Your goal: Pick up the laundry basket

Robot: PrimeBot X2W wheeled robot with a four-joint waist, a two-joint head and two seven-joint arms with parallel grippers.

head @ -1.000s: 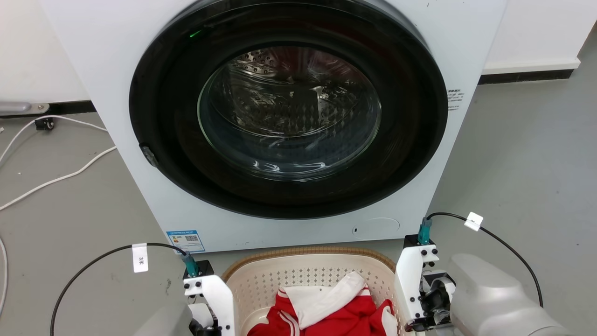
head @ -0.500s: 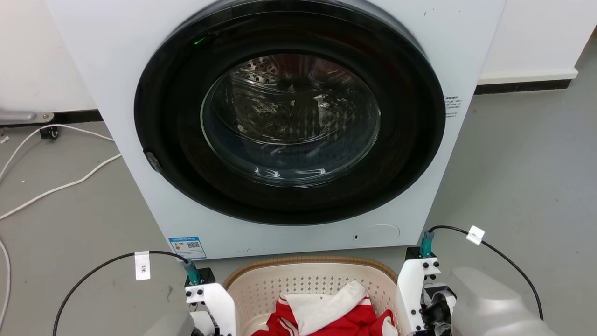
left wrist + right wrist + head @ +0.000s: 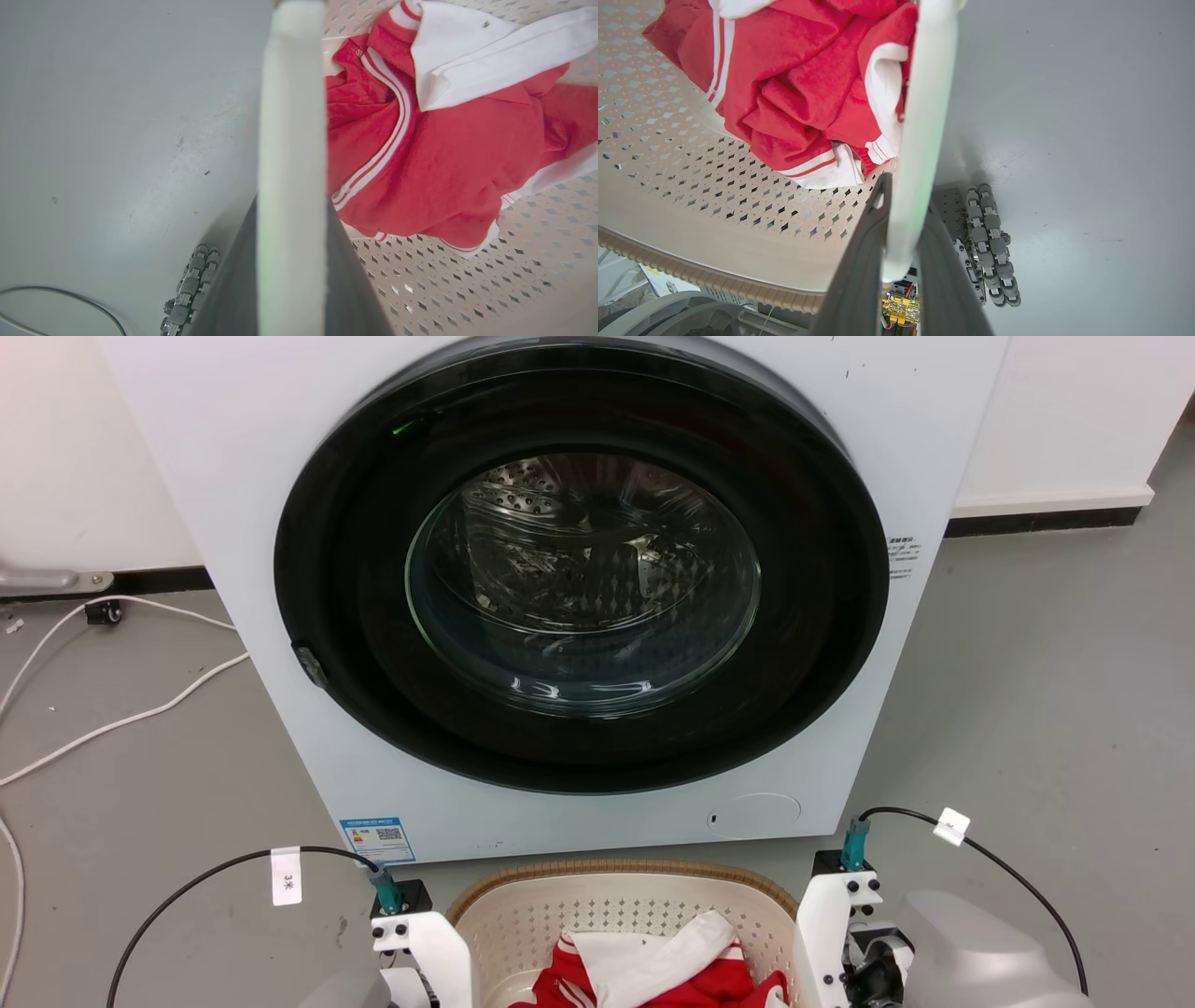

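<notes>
The laundry basket [image 3: 611,907], cream with perforated walls and a brown ribbed rim, sits at the bottom of the head view in front of the washing machine. A red and white garment [image 3: 653,971] lies inside it. In the left wrist view my left gripper [image 3: 290,205] is shut on the basket's white left handle [image 3: 289,116], one dark finger on each side. In the right wrist view my right gripper [image 3: 908,196] is shut on the white right handle [image 3: 927,93]. My white wrist brackets [image 3: 425,943] [image 3: 836,924] flank the basket.
A white washing machine [image 3: 579,803] with a closed round glass door stands right behind the basket. White cables [image 3: 121,695] trail over the grey floor at the left. My base's roller wheels [image 3: 990,247] [image 3: 187,289] sit on the floor beside the basket.
The whole head view has slid down a little, so the camera has moved. Both grippers keep the same hold on the basket's handles.
</notes>
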